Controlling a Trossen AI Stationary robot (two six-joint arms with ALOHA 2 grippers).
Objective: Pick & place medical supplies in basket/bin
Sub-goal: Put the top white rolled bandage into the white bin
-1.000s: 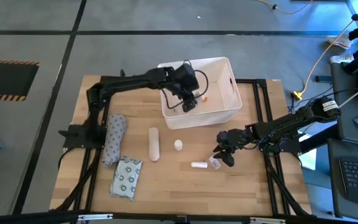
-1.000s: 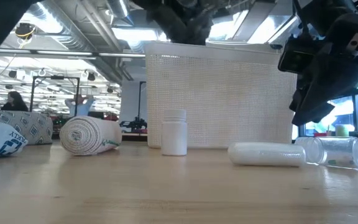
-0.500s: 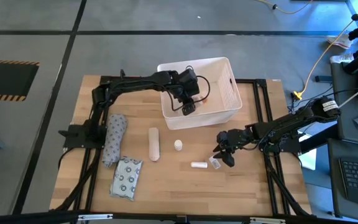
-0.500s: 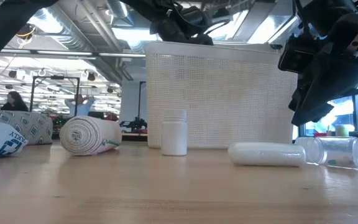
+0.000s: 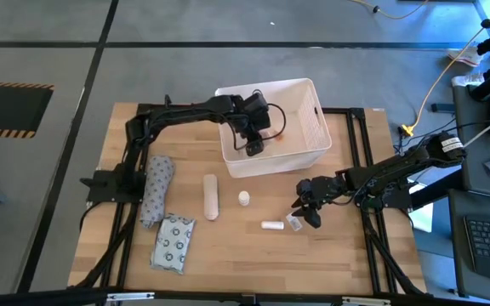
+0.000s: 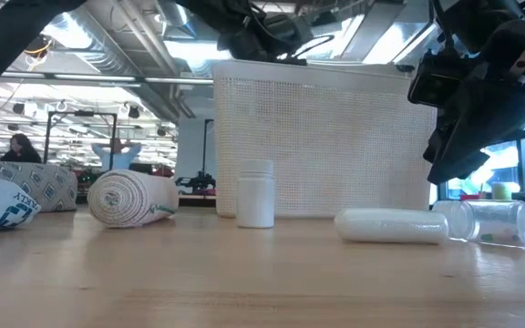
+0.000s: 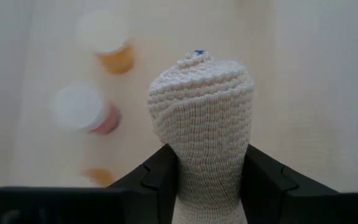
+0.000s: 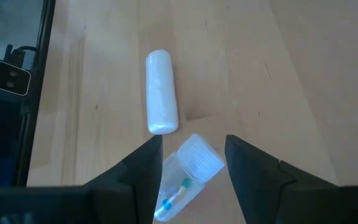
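Farthest out on the left gripper's outer side, on the wooden table (image 5: 228,246), lay a patterned grey-white fabric roll (image 5: 156,189) and, nearer the table's front edge, a flat grey-white packet with ring pattern (image 5: 173,243). Closer in lay a long white cylindrical roll (image 5: 211,196), then a small white capped bottle (image 5: 243,199) standing upright, both on the bare wood in front of the tub.

The left gripper (image 5: 251,146) hung over the white rectangular plastic tub (image 5: 311,151), inside its rim. Its fingers (image 7: 160,177) were clamped on a cream woven gauze roll (image 7: 202,124) that stuck out past the tips. Beneath the roll, on the tub floor, lay small orange and pink bottles with white caps (image 7: 98,115) (blurred in the wrist view, so their number is unclear).

Between the two grippers lay a short white wrapped cylinder (image 8: 161,91) on the wood, just ahead of the right gripper's tips.

The right gripper (image 5: 304,212) hovered low over the table beside the tub, its fingers (image 8: 143,168) spread apart and holding nothing. A clear plastic vial with a clear cap (image 8: 188,171) lay between them, angled across the gap; contact could not be told.
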